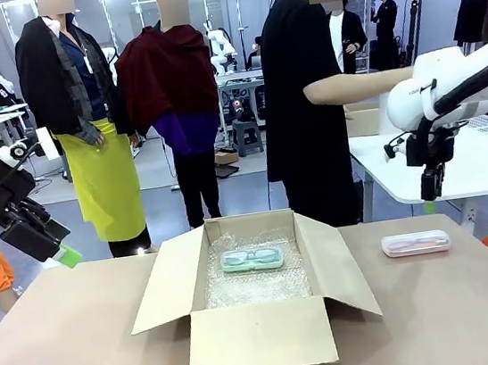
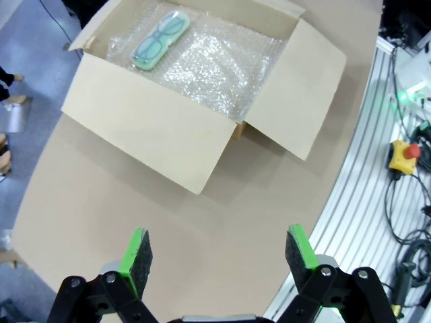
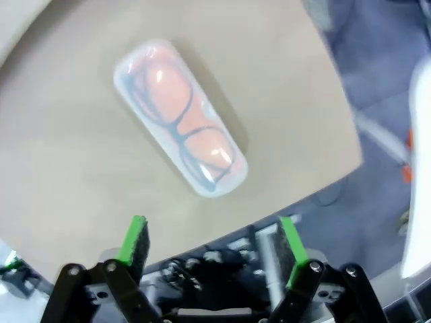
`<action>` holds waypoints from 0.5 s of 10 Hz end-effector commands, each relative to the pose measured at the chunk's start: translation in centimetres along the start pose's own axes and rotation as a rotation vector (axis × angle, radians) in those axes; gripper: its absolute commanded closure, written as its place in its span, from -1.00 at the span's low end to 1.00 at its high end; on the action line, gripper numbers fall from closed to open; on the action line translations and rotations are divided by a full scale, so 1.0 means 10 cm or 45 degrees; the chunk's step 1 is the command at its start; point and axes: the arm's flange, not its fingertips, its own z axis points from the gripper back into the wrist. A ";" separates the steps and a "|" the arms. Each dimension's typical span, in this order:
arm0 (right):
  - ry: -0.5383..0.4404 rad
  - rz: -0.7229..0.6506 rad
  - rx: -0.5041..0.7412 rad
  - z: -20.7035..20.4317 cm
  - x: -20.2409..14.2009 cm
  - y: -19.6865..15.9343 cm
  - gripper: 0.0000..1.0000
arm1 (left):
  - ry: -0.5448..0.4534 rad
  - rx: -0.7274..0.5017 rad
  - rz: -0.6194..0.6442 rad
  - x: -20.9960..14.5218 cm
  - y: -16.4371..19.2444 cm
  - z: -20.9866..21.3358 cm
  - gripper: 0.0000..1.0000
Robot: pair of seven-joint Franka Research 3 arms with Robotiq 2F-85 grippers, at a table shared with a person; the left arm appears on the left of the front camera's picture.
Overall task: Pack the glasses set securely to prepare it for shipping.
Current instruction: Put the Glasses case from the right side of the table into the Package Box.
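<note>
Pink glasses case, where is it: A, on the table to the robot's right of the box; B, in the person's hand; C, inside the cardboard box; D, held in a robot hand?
A: the pink glasses case lies flat on the table, apart from the box, which holds the green case.

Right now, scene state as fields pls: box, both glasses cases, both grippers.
box: open cardboard box, flaps out, lined with bubble wrap
mint green glasses case: inside the box, lying on the wrap
pale pink glasses case: on the table, right of the box, apart from it
left gripper: open, empty, raised near the table's left side
right gripper: open, empty, raised above the pink case
</note>
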 end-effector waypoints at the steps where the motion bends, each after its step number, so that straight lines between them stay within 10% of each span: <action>1: -0.075 0.485 -0.029 -0.05 0.00 -0.09 -0.86 | -0.007 -0.020 -0.022 -0.03 0.01 0.02 -1.00; 5: -0.359 0.708 0.045 -0.04 -0.08 0.04 -0.86 | -0.007 -0.020 -0.022 -0.03 0.01 0.02 -1.00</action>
